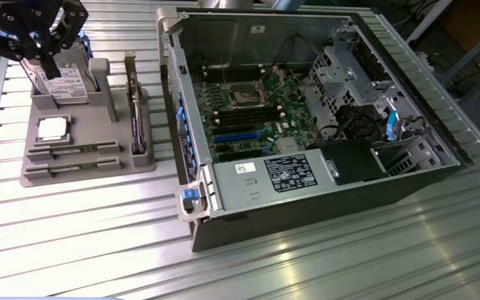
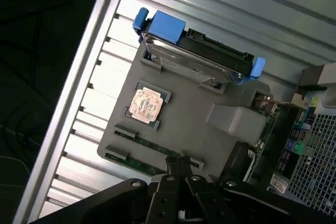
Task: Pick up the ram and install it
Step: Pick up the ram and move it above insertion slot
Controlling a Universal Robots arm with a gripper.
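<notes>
The ribbed metal table lay nearest, bare along the bottom of the frame. On it, filling the exterior view's right, the open case lay on its side with the green motherboard showing inside.

In the exterior view's left stood the grey holder, just beside the case. A square silver processor sat flat in a recess near its middle.

Two ram sticks stood on their long edges in slots across the holder's near end. From where I watched each was a long, thin, dark stick seen almost edge-on, running from left to right. I could not make out their chips or labels at that angle.

Farther back, the drive stood upright in the holder's far end, with blue bracket tabs at its ends.

In the upper left of the frame, the gripper hung over the drive, well clear of the ram. Its fingers were pressed together with nothing between them.
</notes>
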